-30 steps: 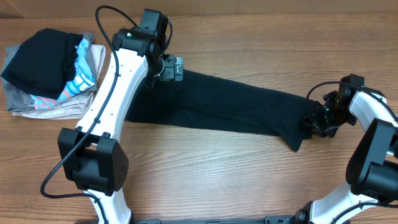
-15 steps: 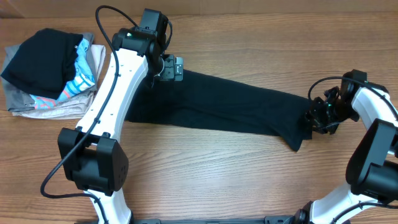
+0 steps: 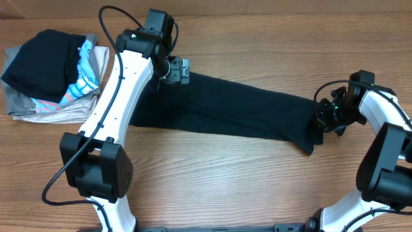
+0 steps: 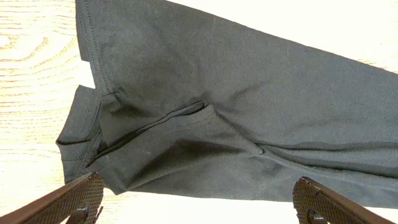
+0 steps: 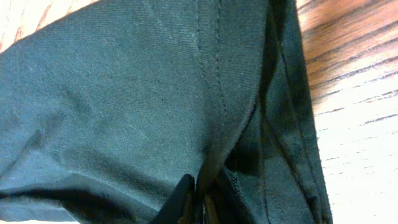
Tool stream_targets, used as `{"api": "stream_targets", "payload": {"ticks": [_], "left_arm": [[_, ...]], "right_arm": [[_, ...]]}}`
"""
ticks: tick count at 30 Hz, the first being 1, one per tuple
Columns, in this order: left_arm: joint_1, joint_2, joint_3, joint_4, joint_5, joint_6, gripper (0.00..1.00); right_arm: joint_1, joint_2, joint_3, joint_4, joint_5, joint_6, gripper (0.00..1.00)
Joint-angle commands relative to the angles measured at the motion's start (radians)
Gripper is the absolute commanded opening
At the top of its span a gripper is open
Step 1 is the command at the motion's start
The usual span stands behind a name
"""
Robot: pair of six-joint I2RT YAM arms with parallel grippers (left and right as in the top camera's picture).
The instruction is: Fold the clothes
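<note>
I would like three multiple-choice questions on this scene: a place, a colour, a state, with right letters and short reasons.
1. Where is the pile of folded garments?
A) at the table's far left
B) between the arms
C) beside the right arm

2. What colour is the stretched-out T-shirt?
A) grey
B) turquoise
C) black

3. How is the right tool?
A) open over bare wood
B) shut on the T-shirt's end
C) holding the pile

1 A: the overhead view shows it in the far left corner.
2 C: every view shows black cloth.
3 B: the right wrist view shows it pinching the cloth.
</note>
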Motion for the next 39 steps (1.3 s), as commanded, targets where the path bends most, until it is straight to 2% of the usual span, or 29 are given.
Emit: {"api": "stream_targets", "payload": {"ticks": [1, 4, 5, 7, 8, 16, 21, 30, 32, 36, 39], "left_arm": [[0.003, 0.013, -0.007, 0.002, -0.009, -0.003, 1.00], [0.003, 0.013, -0.007, 0.002, -0.009, -0.003, 1.00], [0.003, 0.013, -0.008, 0.003, -0.009, -0.003, 1.00], [0.003, 0.013, -0.008, 0.002, -0.009, -0.003, 1.00], [0.003, 0.013, -0.007, 0.002, -0.009, -0.003, 1.00], [0.003, 0.013, -0.007, 0.003, -0.009, -0.003, 1.00], [0.003, 0.013, -0.007, 0.003, -0.009, -0.003, 1.00], [0.003, 0.013, -0.008, 0.003, -0.009, -0.003, 1.00], [0.003, 0.013, -0.008, 0.003, -0.009, -0.003, 1.00], [0.003, 0.013, -0.007, 0.003, -0.009, -0.003, 1.00], [0.003, 0.013, -0.008, 0.002, -0.009, -0.003, 1.00]], "right_arm": [[0.003, 0.000, 0.003, 0.004, -0.002, -0.016, 0.05], [0.003, 0.000, 0.003, -0.002, 0.005, -0.019, 0.04], [0.003, 0.000, 0.003, -0.010, 0.018, -0.019, 0.07], [0.003, 0.000, 0.002, -0.023, 0.063, -0.018, 0.20], [0.003, 0.000, 0.001, -0.024, 0.088, -0.018, 0.22], [0.005, 0.000, -0.003, -0.023, 0.093, -0.015, 0.23], [0.005, 0.000, -0.014, -0.012, 0.108, -0.014, 0.29], [0.005, 0.000, -0.071, 0.058, 0.103, -0.014, 0.30], [0.005, 0.000, -0.071, 0.064, 0.084, -0.014, 0.26], [0.003, 0.000, -0.056, 0.053, 0.069, -0.014, 0.06], [0.003, 0.000, -0.009, 0.013, 0.069, -0.015, 0.04]]}}
